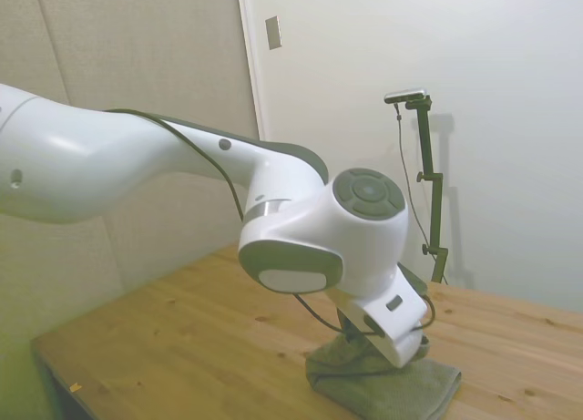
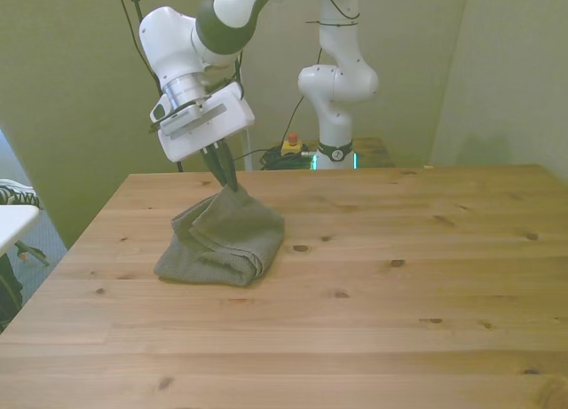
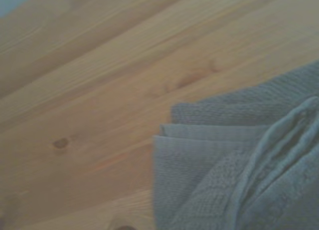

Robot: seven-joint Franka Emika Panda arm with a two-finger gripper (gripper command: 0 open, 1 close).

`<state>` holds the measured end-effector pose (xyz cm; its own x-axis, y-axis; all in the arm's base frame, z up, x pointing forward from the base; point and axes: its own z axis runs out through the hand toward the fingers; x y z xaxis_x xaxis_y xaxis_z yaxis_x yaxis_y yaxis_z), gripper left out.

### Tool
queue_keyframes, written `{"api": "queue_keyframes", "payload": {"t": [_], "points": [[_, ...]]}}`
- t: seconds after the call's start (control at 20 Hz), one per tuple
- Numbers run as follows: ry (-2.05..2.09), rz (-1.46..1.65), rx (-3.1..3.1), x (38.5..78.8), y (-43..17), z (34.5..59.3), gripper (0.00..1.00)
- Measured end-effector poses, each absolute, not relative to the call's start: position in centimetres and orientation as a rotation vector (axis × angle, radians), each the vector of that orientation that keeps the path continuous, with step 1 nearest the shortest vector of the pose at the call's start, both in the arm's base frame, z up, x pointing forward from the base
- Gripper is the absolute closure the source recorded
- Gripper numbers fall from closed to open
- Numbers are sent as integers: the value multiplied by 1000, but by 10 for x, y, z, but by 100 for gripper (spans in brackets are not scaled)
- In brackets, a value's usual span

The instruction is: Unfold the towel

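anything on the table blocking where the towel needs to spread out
Nothing visible does. The end effector is shut on a raised corner of the towel, and the bare wooden table lies open around it.

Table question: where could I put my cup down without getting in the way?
The table is bare on the front view's right of the towel and along the near edge. It is crowded only around the towel, where the claw pinches its top.
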<state>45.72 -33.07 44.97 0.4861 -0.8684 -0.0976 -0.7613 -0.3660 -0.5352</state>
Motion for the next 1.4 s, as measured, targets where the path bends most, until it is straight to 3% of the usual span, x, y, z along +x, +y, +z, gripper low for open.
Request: {"api": "queue_keyframes", "payload": {"t": [0.4, 0.8, 0.85, 1.4], "points": [[1231, -365, -2333, 485, -235, 481, 100], [1150, -372, -2408, 496, -156, 466, 100], [1140, -370, -2422, 497, -148, 462, 0], [1102, -301, -2490, 493, -114, 439, 0]]}}
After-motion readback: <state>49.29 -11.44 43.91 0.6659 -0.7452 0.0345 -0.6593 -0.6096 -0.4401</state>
